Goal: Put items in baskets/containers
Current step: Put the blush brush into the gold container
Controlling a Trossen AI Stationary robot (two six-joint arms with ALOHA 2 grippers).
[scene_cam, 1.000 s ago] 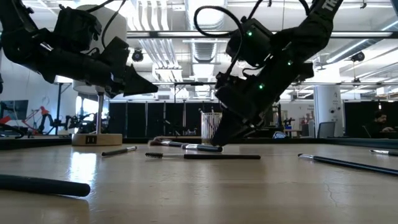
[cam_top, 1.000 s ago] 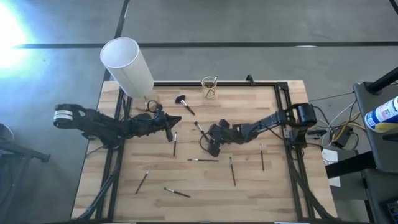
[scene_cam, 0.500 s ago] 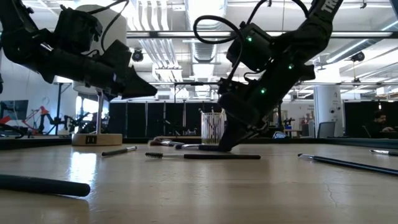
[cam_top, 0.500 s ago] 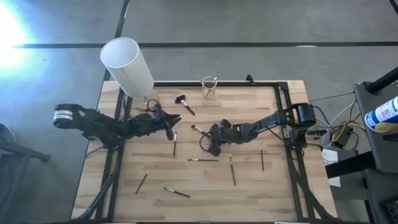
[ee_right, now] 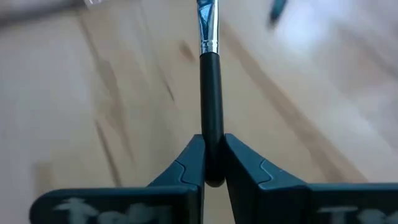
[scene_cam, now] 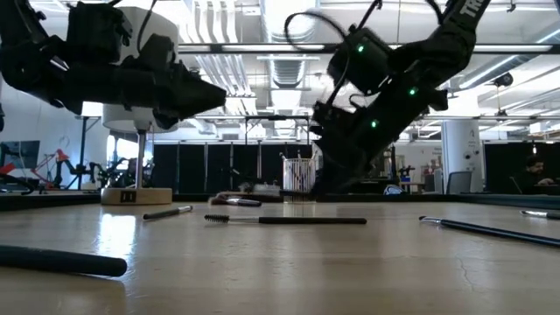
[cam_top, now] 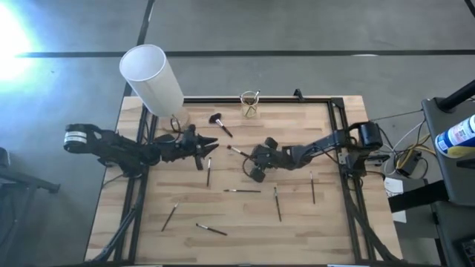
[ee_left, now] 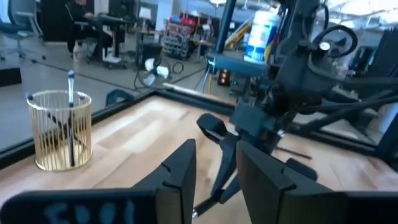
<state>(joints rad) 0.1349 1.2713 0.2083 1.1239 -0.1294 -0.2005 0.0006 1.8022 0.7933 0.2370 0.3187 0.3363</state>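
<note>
Right gripper (ee_right: pixel 211 165) mid-bench, fingers pinching makeup brush (ee_right: pixel 210 93) at handle end: could pivot, miss wire cup (cam_top: pixel 250 104) at far edge. Left gripper (cam_top: pixel 202 146) hovering close, fingers apart, empty: collision risk.

Grey concrete floor (cam_top: pixel 297 30) surrounds the wooden bench (cam_top: pixel 245 222). Beyond it, ceiling strip lights (scene_cam: pixel 219 26) hang above dark partitions (scene_cam: pixel 227 166), and glare brightens the far-left floor.
</note>
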